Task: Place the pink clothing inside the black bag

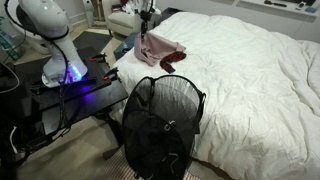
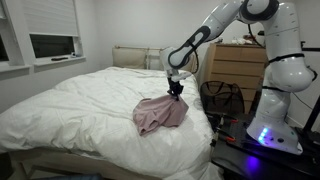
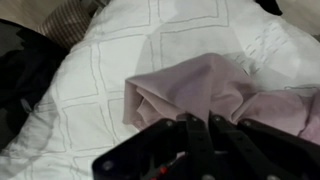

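The pink clothing [image 1: 160, 50] lies bunched on the white bed near its edge and shows in both exterior views [image 2: 160, 113]. My gripper [image 2: 176, 90] is right above it, also seen in an exterior view [image 1: 147, 32]. In the wrist view the fingers [image 3: 200, 128] are pressed together with a fold of the pink clothing [image 3: 205, 88] pinched between them. The black bag [image 1: 165, 125] is an open mesh hamper standing on the floor beside the bed; it also shows in an exterior view [image 2: 222, 98].
The white quilted bed [image 1: 250, 70] fills most of the scene. The robot base [image 1: 60, 60] stands on a dark table with blue lights beside the hamper. A wooden dresser [image 2: 240, 65] stands behind the hamper. Dark clothing [image 3: 25, 70] lies off the bed's side.
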